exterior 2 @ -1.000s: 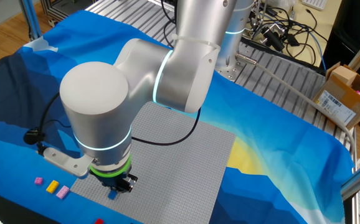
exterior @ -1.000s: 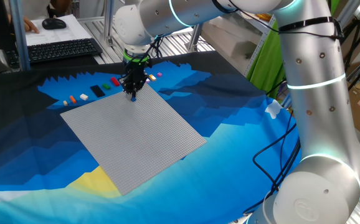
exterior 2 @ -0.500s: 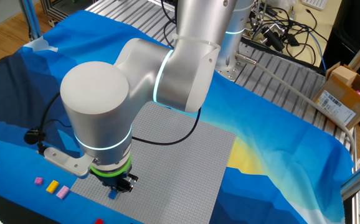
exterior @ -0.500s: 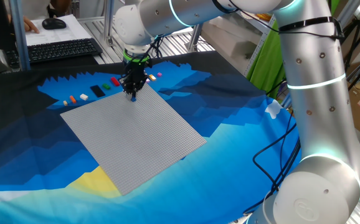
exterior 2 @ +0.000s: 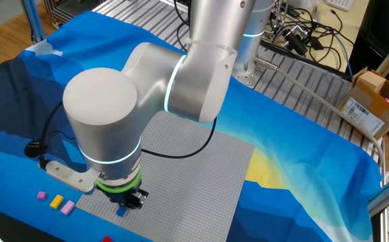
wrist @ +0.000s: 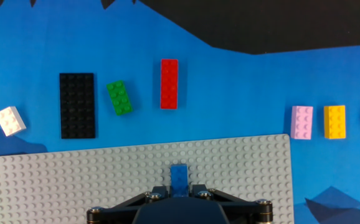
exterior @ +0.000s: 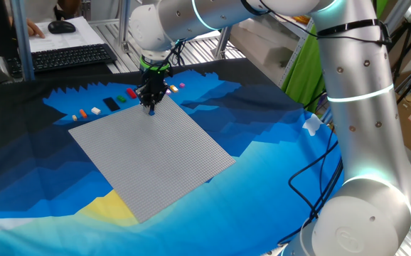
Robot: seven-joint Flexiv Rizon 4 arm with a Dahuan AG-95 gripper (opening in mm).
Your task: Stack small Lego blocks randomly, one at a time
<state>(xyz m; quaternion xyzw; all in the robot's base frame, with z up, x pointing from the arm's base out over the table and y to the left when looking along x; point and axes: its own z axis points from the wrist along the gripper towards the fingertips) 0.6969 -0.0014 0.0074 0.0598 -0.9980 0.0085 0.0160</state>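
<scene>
fingers (wrist: pixel 180 186): clenched on blue brick (wrist: pixel 179 176), pointing straight down | blue brick: on grey baseplate (wrist: pixel 74 180) near its far edge | loose on blue cloth (wrist: pixel 242 87) beyond plate: red brick (wrist: pixel 169 84), green brick (wrist: pixel 119 98), black plate (wrist: pixel 78 105), white brick (wrist: pixel 10 121), pink brick (wrist: pixel 302 122), yellow brick (wrist: pixel 334 122)

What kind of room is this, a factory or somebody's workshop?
Most likely a robotics lab: the table's metal frame carries loose cables, a keyboard and mouse sit on a desk, and cardboard boxes stand about.

Ten small bricks (wrist: pixel 169 83) (one baseplate (wrist: pixel 74 180))
</scene>
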